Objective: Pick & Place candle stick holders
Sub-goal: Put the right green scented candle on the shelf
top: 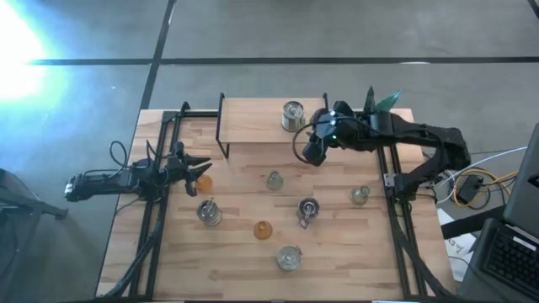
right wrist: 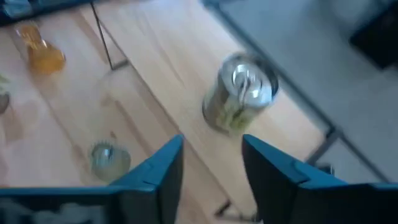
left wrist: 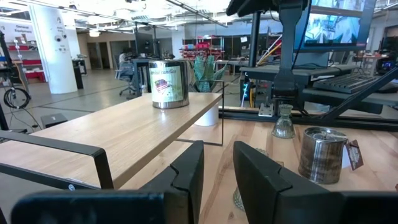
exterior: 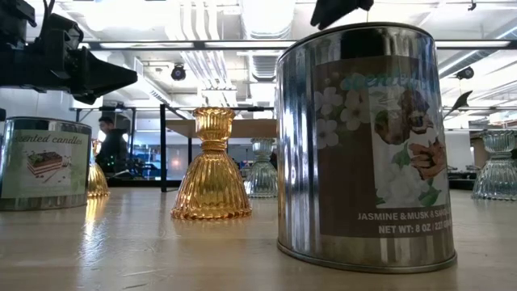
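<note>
Small glassy candle stick holders stand on the table on their bases: an orange one (top: 202, 181) at the left, a clear one (top: 274, 180) in the middle, a pale green one (top: 360, 195) at the right and another orange one (top: 263, 229) nearer the front. My right gripper (top: 310, 156) (right wrist: 212, 155) hangs open in the air by the raised shelf's right end, tilted down, with nothing between its fingers. My left gripper (top: 202, 166) (left wrist: 217, 162) points level just beside the left orange holder, its fingers a little apart and holding nothing.
A raised wooden shelf (top: 253, 122) on a black frame spans the table's far part, with a metal candle tin (top: 292, 115) (right wrist: 241, 93) on it. Three more tins (top: 209, 213) (top: 308, 209) (top: 289, 257) stand among the holders. A potted plant (top: 379, 101) sits at the far right.
</note>
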